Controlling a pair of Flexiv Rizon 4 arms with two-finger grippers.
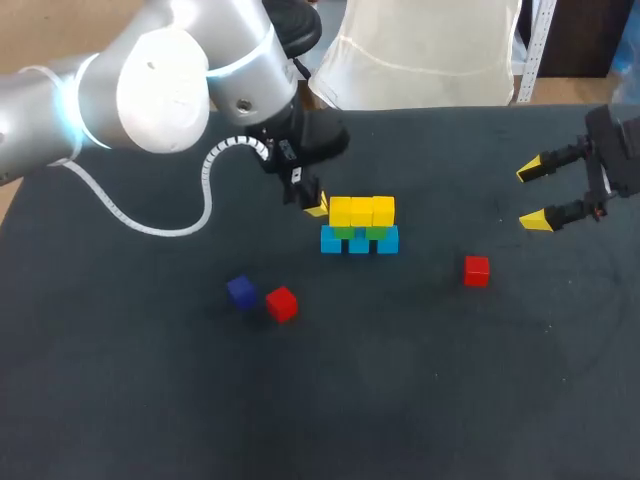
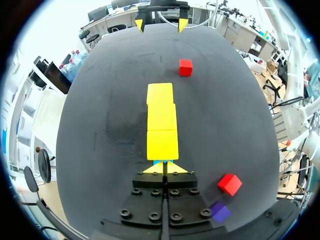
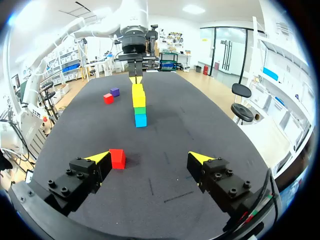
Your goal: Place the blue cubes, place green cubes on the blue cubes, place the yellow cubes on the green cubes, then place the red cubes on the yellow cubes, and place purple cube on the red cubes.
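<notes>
The table [image 1: 420, 380] is surfaced in plain matt black. In the stack [image 1: 359, 225], light blue cubes [image 1: 359, 241] are recorded lowest, green cubes [image 1: 345, 232] above them and yellow cubes [image 1: 361, 211] on top. One red cube [image 1: 476, 270] is noted right of the stack; a second red cube [image 1: 282, 303] and a purple cube [image 1: 241, 291] left of it. Yellow tips on black bodies are seen on the left gripper [image 2: 165, 167] and the right gripper [image 1: 536, 195].

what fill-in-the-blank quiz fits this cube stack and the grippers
The stack of small cubes has a top row coloured ___.
Loose on the black table lie ___ small red cubes.
The small purple cube lies beside a ___ cube.
The right gripper stands ___.
Missing: yellow; two; red; open.
</notes>
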